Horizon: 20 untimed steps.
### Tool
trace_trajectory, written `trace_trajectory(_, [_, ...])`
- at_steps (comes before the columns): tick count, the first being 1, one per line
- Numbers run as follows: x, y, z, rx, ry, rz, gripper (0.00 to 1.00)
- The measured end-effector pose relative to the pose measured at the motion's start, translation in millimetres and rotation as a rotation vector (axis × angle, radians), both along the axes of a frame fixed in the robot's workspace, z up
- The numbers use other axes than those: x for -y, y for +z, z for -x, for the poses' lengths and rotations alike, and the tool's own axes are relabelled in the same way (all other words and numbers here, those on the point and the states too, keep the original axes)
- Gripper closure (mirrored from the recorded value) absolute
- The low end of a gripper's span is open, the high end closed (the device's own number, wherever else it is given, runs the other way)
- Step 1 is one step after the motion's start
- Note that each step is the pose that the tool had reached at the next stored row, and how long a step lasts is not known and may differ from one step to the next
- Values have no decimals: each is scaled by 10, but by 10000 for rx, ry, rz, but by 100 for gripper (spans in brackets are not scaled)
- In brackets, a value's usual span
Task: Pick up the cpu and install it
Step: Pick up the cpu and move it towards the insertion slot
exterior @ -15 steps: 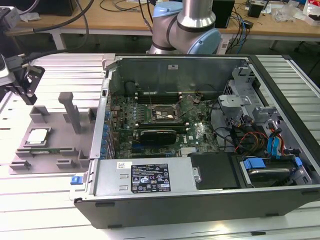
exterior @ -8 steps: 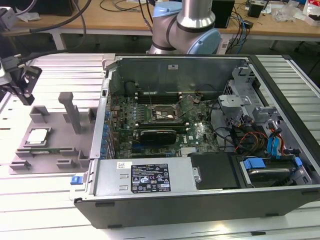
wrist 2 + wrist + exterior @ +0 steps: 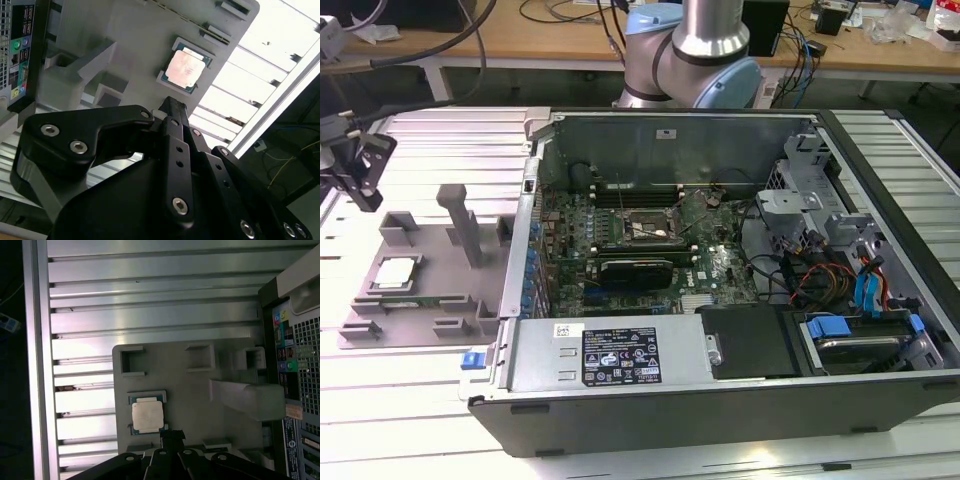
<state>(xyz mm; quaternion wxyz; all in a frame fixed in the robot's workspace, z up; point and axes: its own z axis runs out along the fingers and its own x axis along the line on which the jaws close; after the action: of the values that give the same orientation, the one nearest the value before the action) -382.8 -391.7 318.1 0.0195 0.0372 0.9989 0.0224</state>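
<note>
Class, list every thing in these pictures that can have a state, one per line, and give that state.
cpu, lying flat in a recess of the grey holder, not gripped.
gripper, over the grey holder, apart from the cpu.
computer case, on its side, side panel off, inside exposed.
socket, no cpu in it.

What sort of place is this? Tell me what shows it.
Likely a robotics lab: an open computer case lies on a slatted metal table, the cpu sits in a grey fixture, and cable-strewn benches stand behind.
</note>
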Motion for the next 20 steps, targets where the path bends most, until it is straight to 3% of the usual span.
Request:
trace_trajectory(4, [0, -30, 40, 0, 0, 0, 89])
trace_trajectory(10, [-1, -138, 86, 0, -1, -1, 89])
trace_trajectory(17, [1, -316, 140, 0, 0, 0, 89])
trace_trajectory(20, [2, -363, 147, -1, 0, -1, 89])
